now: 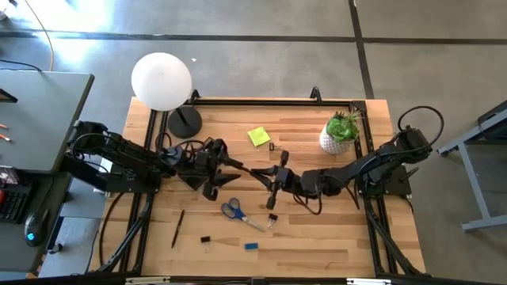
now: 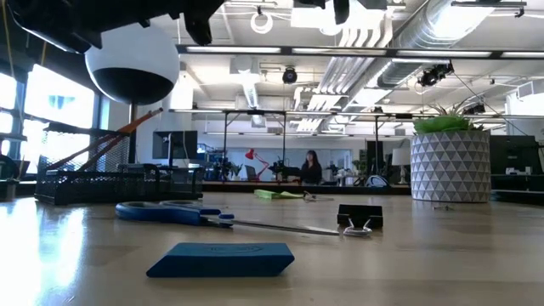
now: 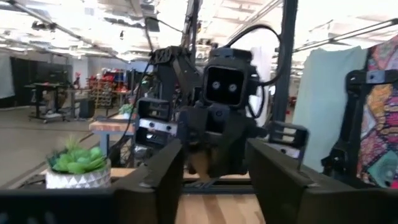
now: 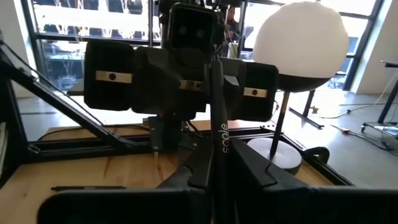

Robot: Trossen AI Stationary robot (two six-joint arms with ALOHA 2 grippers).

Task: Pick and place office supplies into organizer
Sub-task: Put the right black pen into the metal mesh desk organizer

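While the right tool (image 1: 275,180) pinches a slim dark pen (image 4: 219,134) above the pale wood-plank desk (image 1: 333,237), the left tool (image 1: 238,172) faces it, fingers spread; only the low view clearly shows the black mesh organizer (image 2: 110,185) beyond the blue-handled scissors (image 1: 235,212), flat blue eraser (image 2: 223,259) nearer

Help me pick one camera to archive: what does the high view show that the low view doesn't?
Only the high view: the left gripper and right gripper facing each other mid-table with a dark pen between them, plus a loose pen on the table.
Only the low view: an orange pencil leaning up from the organizer, and a person far behind.
Both: scissors, blue eraser, potted plant, globe lamp.
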